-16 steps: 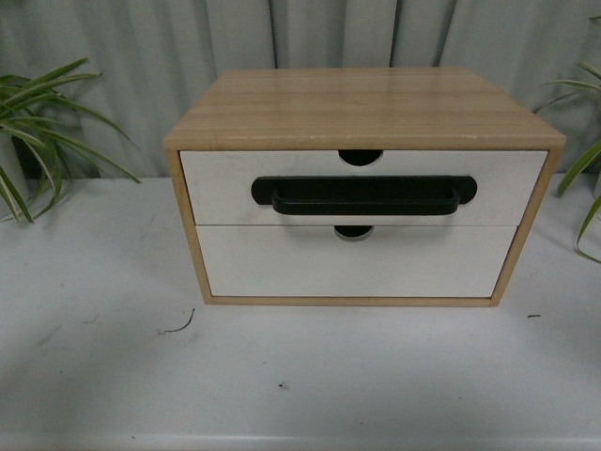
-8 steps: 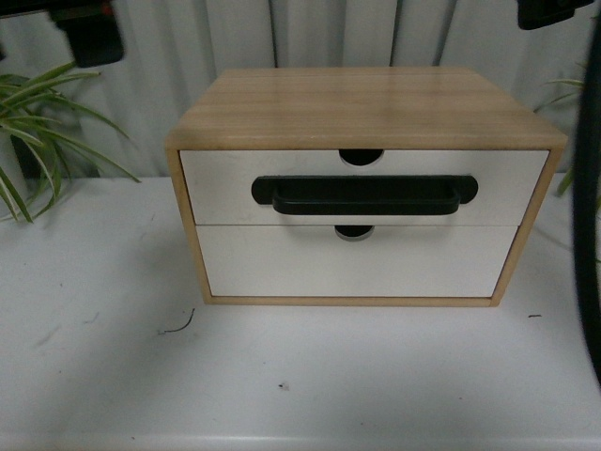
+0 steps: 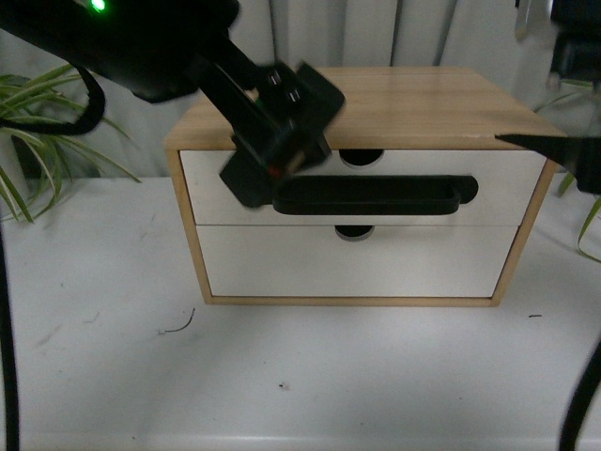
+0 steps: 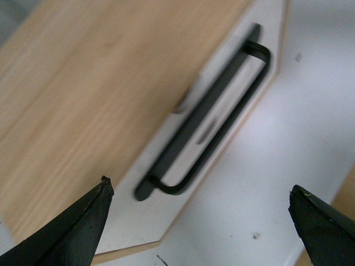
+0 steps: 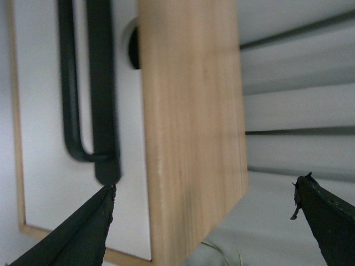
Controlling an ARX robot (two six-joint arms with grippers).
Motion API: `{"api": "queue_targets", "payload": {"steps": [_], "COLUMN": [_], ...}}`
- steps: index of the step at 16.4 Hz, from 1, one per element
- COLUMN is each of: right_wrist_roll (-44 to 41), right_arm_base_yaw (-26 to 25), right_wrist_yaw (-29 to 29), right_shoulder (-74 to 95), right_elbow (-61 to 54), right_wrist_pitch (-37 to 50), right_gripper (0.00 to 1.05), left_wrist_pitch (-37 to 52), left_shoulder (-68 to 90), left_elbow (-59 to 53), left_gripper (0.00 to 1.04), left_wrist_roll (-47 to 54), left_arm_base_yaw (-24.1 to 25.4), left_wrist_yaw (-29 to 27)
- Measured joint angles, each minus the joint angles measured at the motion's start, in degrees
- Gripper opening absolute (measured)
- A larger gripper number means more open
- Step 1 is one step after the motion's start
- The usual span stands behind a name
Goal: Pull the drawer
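Observation:
The drawer (image 3: 225, 188) is the upper one in a wooden cabinet (image 3: 376, 99). It has a white front, a long black bar handle (image 3: 376, 194) and a half-round notch (image 3: 361, 156), and it sits flush. My left arm (image 3: 141, 47) reaches in from the upper left, and its end covers the handle's left end. In the left wrist view my left gripper (image 4: 199, 185) is open, above and in front of the handle (image 4: 211, 116), touching nothing. My right gripper (image 5: 206, 183) is also open, beside the cabinet's right top corner. The handle (image 5: 83, 83) lies off to one side of it.
A plain white drawer front (image 3: 357, 263) without a handle sits below. The cabinet stands on a white table (image 3: 300, 376). Leafy plants stand at the left (image 3: 38, 122) and the right edge (image 3: 587, 188). A grey curtain hangs behind.
Both arms have come down into the front view. The left now hangs before the cabinet's upper left and the right at the right edge. The drawer has not moved.

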Motion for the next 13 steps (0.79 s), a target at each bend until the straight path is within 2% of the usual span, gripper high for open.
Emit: {"api": "queue_targets", "payload": {"steps": [2, 4, 6, 13], "right_wrist_roll": [-11.9, -16.4, -17.7, -16.0], "right_arm_base_yaw": [-0.6, -0.6, -0.1, 2.2], "right_wrist_yaw": [-0.9, -1.0, -0.9, 1.0], "right_shoulder": [0.2, 0.6, 1.5, 7.2], "right_elbow": [0.5, 0.6, 0.7, 0.7], "right_wrist_pitch": [-7.5, -12.9, -15.8, -15.2], "right_gripper": [0.98, 0.98, 0.98, 0.98], "left_wrist_pitch": [-3.7, -4.2, -4.2, -1.9], "left_shoulder": [3.3, 6.3, 8.5, 13.7], "left_elbow": [1.9, 4.0, 4.6, 6.0], "left_gripper": [0.98, 0.98, 0.98, 0.98], "left_wrist_roll": [6.1, 8.4, 8.8, 9.4], "left_arm_base_yaw": [-3.2, -4.2, -4.6, -5.9], "left_wrist_yaw": [-0.1, -0.7, -0.9, -0.8]}}
